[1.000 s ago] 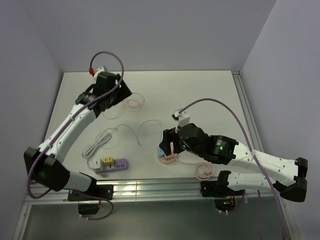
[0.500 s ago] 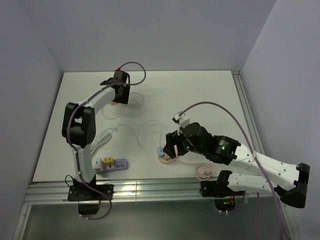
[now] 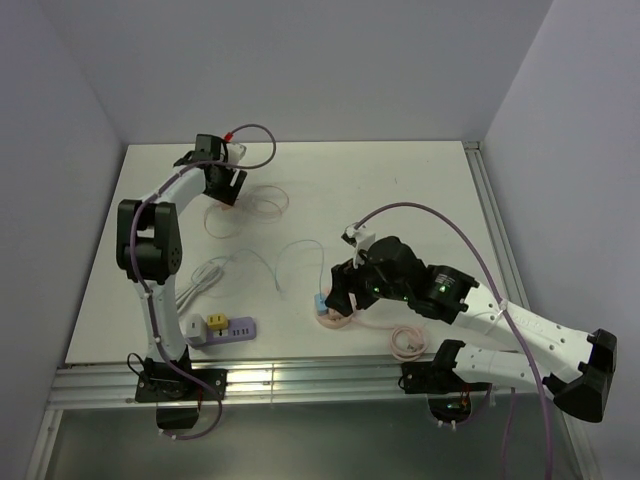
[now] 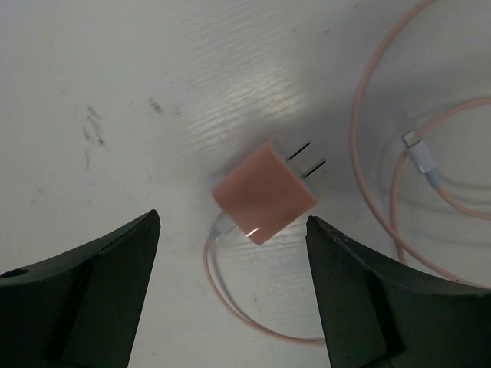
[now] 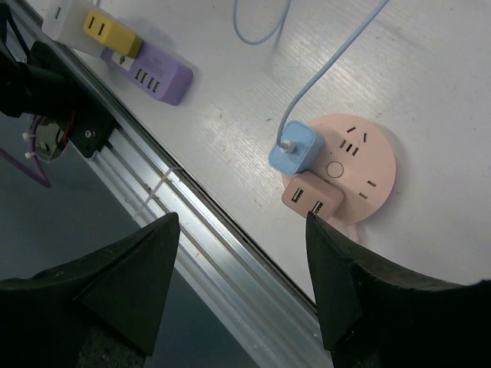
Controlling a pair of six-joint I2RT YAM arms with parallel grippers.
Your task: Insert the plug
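Observation:
A pink charger plug (image 4: 265, 192) lies flat on the white table with its two prongs pointing up-right and its pink cable (image 4: 230, 307) looping off. My left gripper (image 4: 232, 221) hovers open just above it, a finger on each side, at the table's far left (image 3: 224, 192). The round pink socket (image 5: 368, 165) carries a blue plug (image 5: 293, 147) and a pink USB adapter (image 5: 311, 198). My right gripper (image 5: 242, 221) is open and empty, above the socket's near side (image 3: 342, 292). In the top view the socket (image 3: 337, 320) is near the front centre.
A purple power strip (image 3: 228, 328) with a yellow plug (image 3: 213, 321) lies at the front left, with a white cable (image 3: 200, 285) behind it. A pink cable coil (image 3: 407, 342) lies front right of the socket. A metal rail (image 3: 300, 380) runs along the front edge.
My left arm has swung down, bringing the open gripper low over the pink plug. My right gripper has barely moved, staying over the socket.

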